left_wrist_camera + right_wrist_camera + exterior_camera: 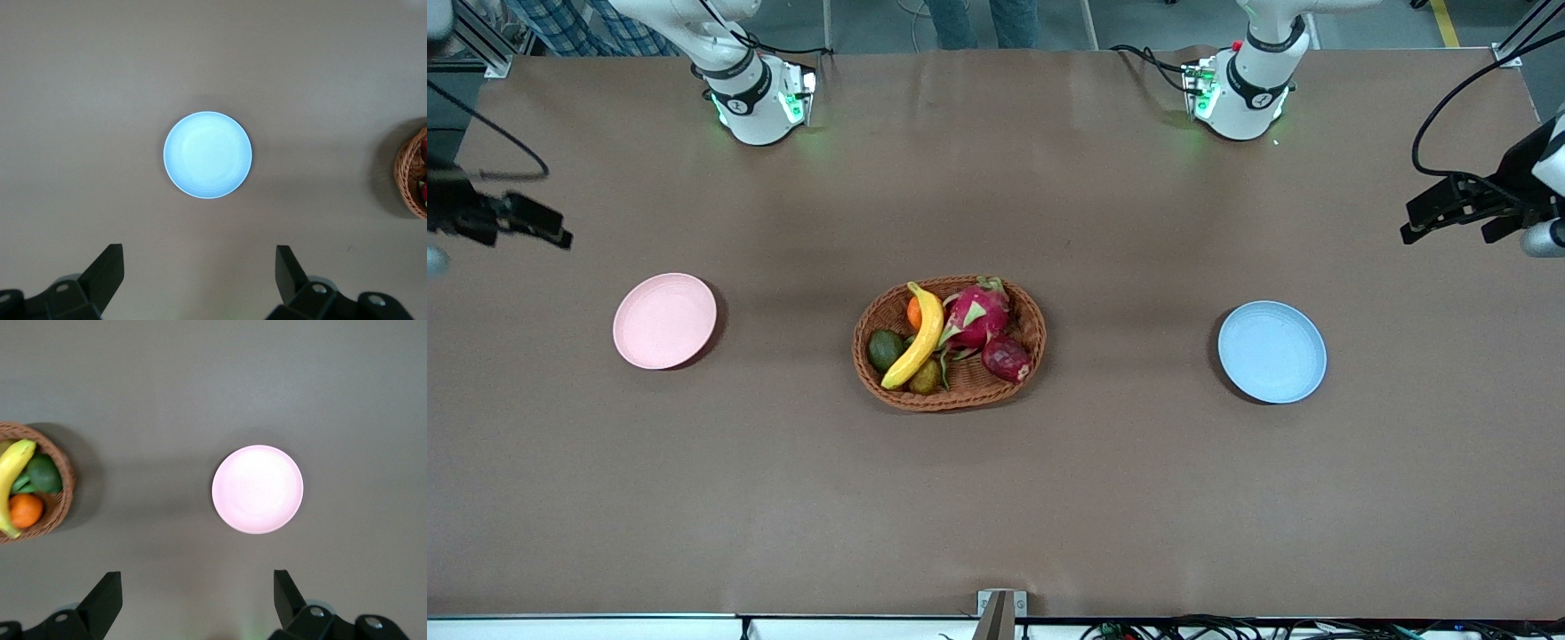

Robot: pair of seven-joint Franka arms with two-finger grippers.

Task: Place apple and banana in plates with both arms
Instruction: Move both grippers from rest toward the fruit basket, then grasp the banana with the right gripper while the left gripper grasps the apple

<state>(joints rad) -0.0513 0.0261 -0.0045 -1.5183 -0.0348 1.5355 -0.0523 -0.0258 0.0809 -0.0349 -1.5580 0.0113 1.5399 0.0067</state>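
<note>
High over the table's two ends, the left gripper (197,280) and right gripper (195,603) hang spread and empty, blue plate (1272,351) and pink plate (664,320) bare on the table, banana (919,338) and apple (1007,358) in the basket (876,384) midway between the plates.

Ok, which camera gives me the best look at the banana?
The front view: the banana lies in full view across the other fruit in the basket. The right wrist view catches only part of it at the frame edge; the left wrist view shows none of it.
</note>
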